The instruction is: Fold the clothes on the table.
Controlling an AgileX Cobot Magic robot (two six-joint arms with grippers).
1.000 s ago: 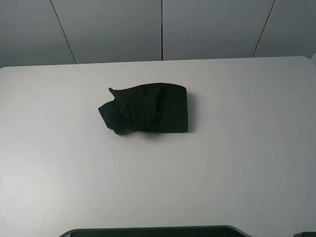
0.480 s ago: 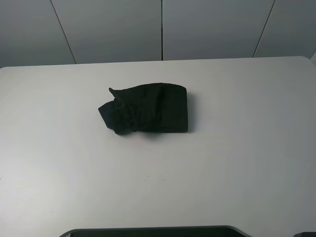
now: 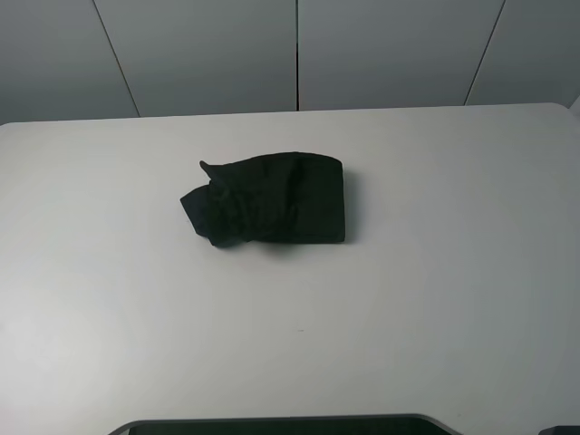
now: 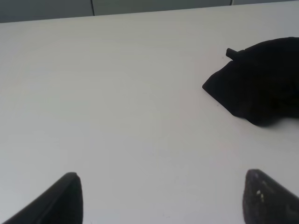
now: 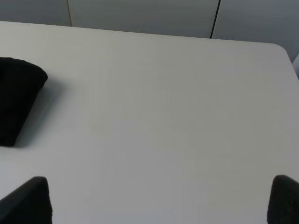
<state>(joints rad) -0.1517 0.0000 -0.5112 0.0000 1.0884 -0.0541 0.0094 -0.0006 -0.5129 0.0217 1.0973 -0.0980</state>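
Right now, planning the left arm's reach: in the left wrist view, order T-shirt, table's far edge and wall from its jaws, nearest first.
1. Black T-shirt, mid-table.
2. Table's far edge, beyond the shirt.
3. Grey wall, behind the table.

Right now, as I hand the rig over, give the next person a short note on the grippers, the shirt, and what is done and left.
Left gripper: open, empty, over bare table short of the shirt.
Right gripper: open, empty, also clear of it.
Shirt: black, folded into a compact bundle near the middle of the table. Its right side is neat; its left end is bunched and creased.
Done: the main folds.
Left: perhaps tidy the left end; otherwise it looks finished.
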